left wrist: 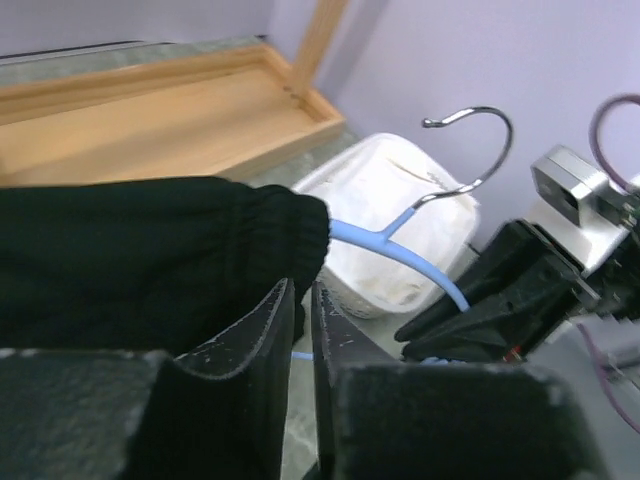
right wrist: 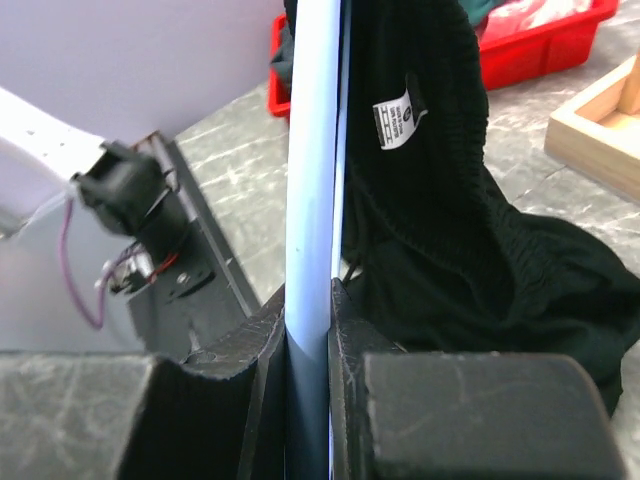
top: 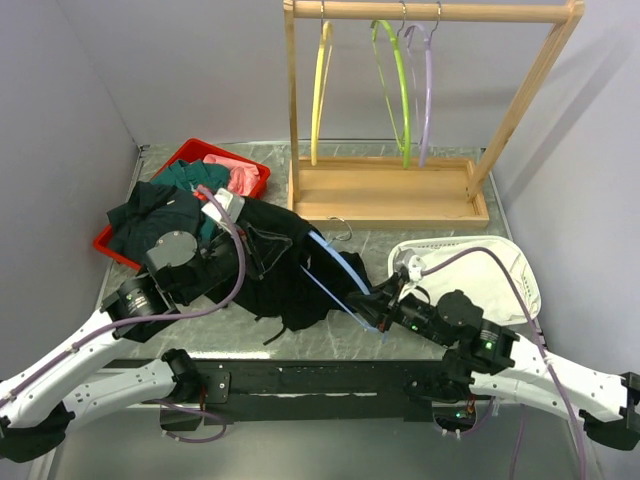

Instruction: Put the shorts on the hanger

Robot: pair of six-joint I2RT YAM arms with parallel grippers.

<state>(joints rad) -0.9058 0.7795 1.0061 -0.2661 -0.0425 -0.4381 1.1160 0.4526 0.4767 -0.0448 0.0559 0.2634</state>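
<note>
The black shorts lie crumpled at mid-table, draped over the upper part of the light-blue hanger; its metal hook pokes out beyond the cloth. My right gripper is shut on the hanger's lower end. In the right wrist view the blue bar runs up between the fingers, with the shorts hanging on its right. My left gripper is nearly shut and empty, just short of the elastic waistband of the shorts, with the hanger and the right gripper just beyond. In the top view its fingers are visible above the cloth.
A red bin at back left holds dark green clothes and a pink cloth. A wooden rack at the back carries yellow, green and lilac hangers. A white mesh basket lies at right.
</note>
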